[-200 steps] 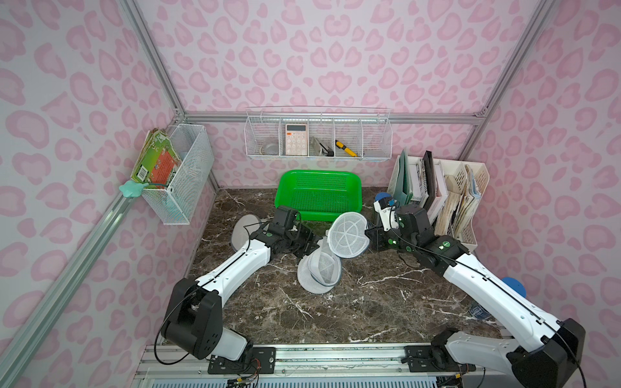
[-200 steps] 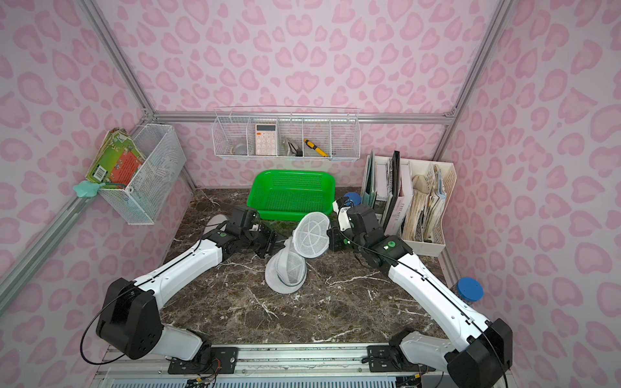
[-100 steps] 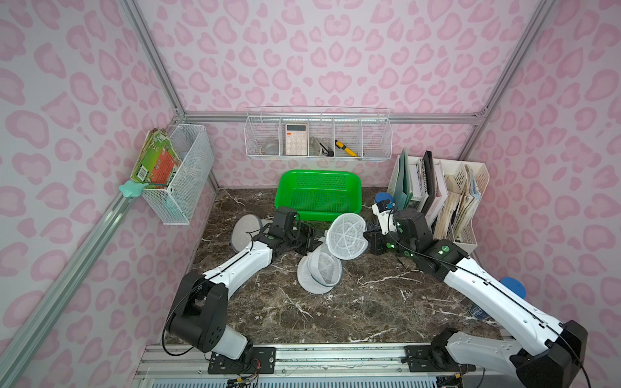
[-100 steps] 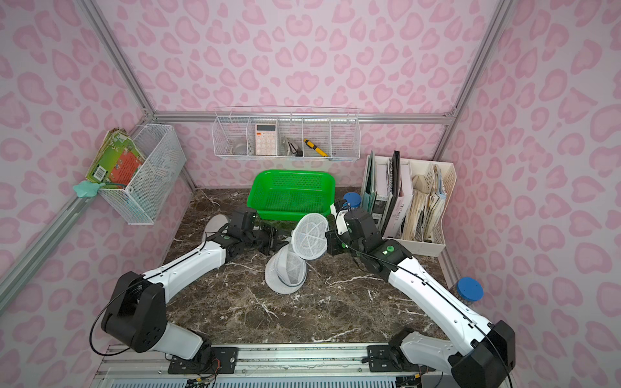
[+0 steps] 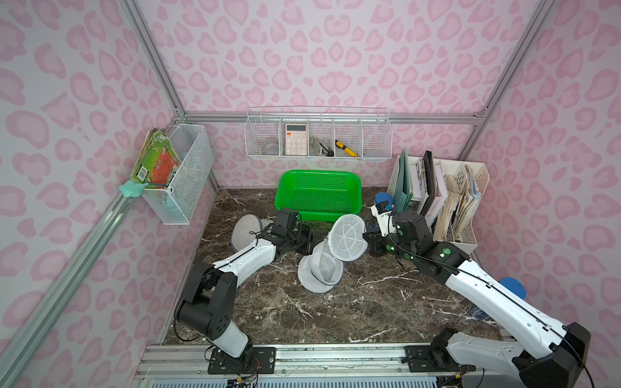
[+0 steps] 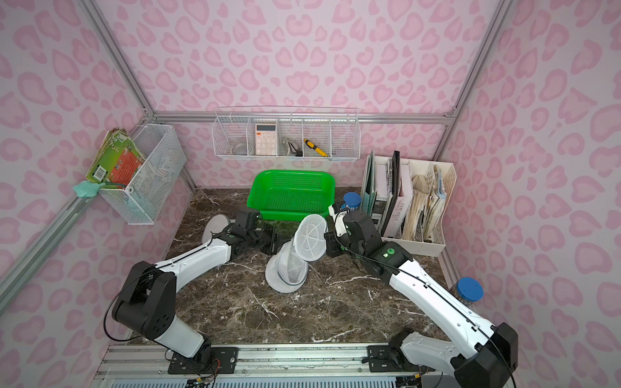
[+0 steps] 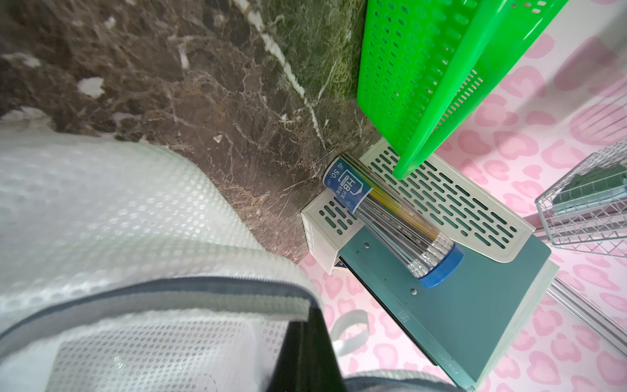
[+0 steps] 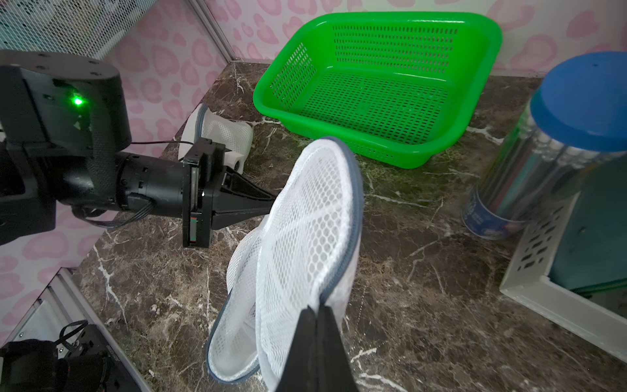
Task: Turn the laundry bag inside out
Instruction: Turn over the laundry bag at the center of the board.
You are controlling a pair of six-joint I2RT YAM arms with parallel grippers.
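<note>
White mesh laundry bag (image 5: 347, 238) with grey zip rim, half lifted at middle of dark marble table (image 5: 302, 312): likely light, limp, best held at stiffer rim; right gripper (image 8: 317, 310) clamps rim, left gripper (image 8: 269, 206) pinches mesh.

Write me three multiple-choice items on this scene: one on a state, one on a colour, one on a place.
1. The right gripper is: A open; B shut on the laundry bag; C shut on nothing.
2. The basket is: A blue; B red; C green.
3. The calculator sits: A in the wall rack; B in the basket; C on the laundry bag.

Answers: B, it pinches the bag's mesh edge in the right wrist view; C, bright green in both top views; A, it stands in the wire rack on the back wall.
</note>
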